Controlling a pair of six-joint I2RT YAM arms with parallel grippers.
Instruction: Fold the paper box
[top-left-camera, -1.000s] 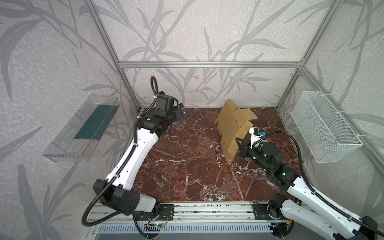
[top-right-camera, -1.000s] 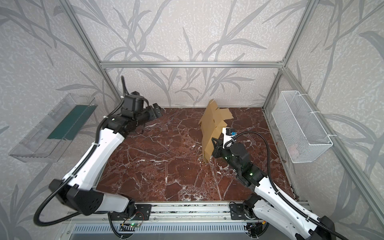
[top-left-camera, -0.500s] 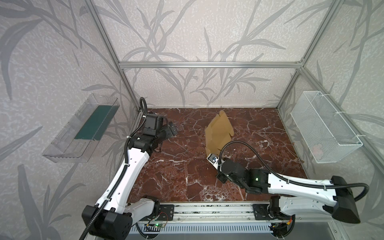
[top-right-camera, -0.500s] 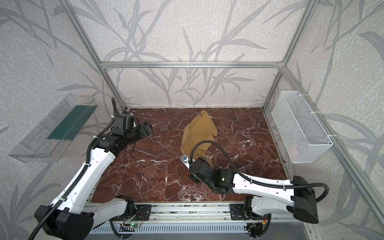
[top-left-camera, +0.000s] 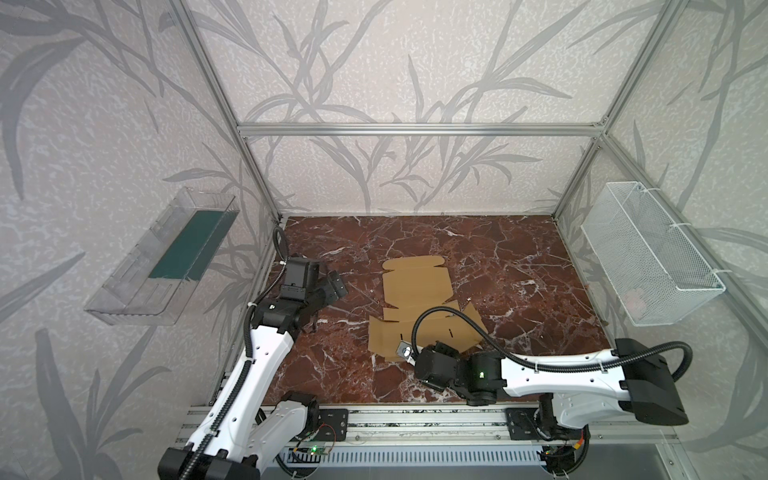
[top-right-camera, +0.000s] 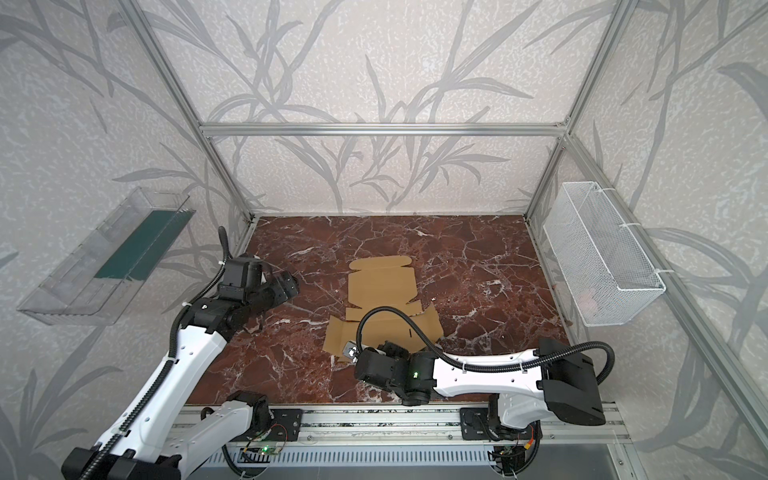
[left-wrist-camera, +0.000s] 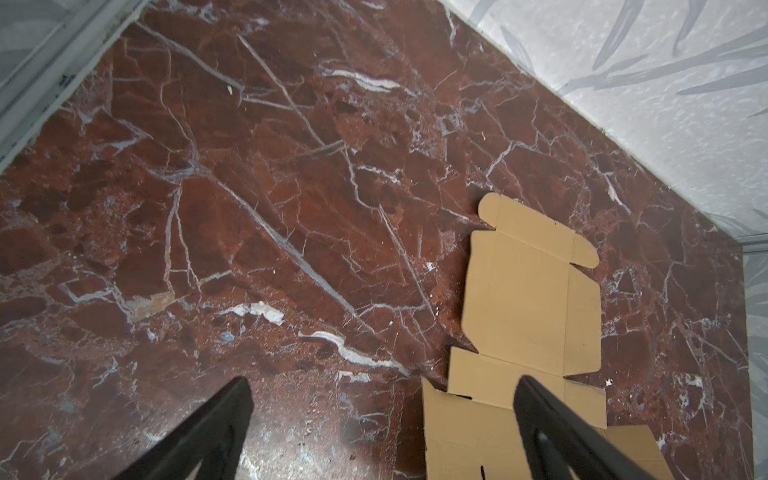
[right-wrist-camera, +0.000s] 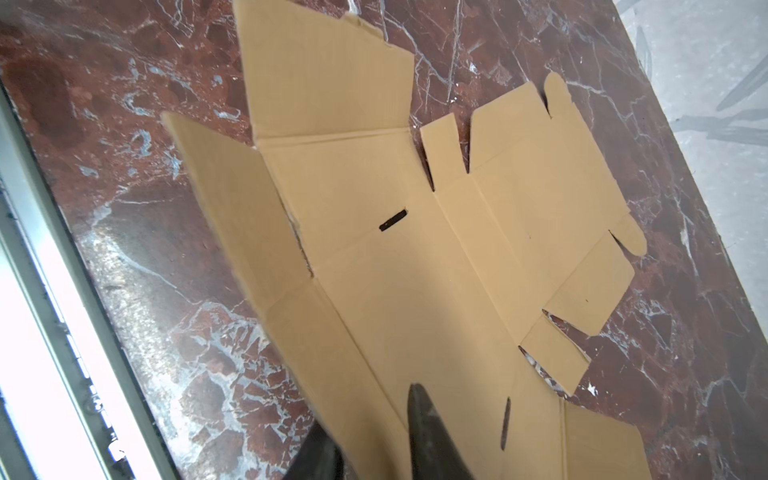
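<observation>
In both top views the box (top-left-camera: 415, 286) (top-right-camera: 380, 286) lay unfolded and nearly flat on the table (top-left-camera: 519, 270), mid-floor toward the front rail, lid panel pointing at the back wall. Your left gripper (top-left-camera: 332, 286) (top-right-camera: 291, 286) hung well apart from it on the left, touching nothing. Your right gripper (top-left-camera: 442, 349) sat low at the sheet's front edge. Left wrist view: left gripper (left-wrist-camera: 382, 382) jaws wide and empty, box (left-wrist-camera: 528, 299) ahead and off to one side. Right wrist view: right gripper (right-wrist-camera: 370, 419) straddled the front flap of the box (right-wrist-camera: 415, 270), one finger above the card, one below. Whether it pinched or only bracketed the flap could not be told. Judgement: no wall stood yet, so you were at laying out the blank. The next move likely calls for raising a side wall along its crease while your other gripper pins the base panel.
</observation>
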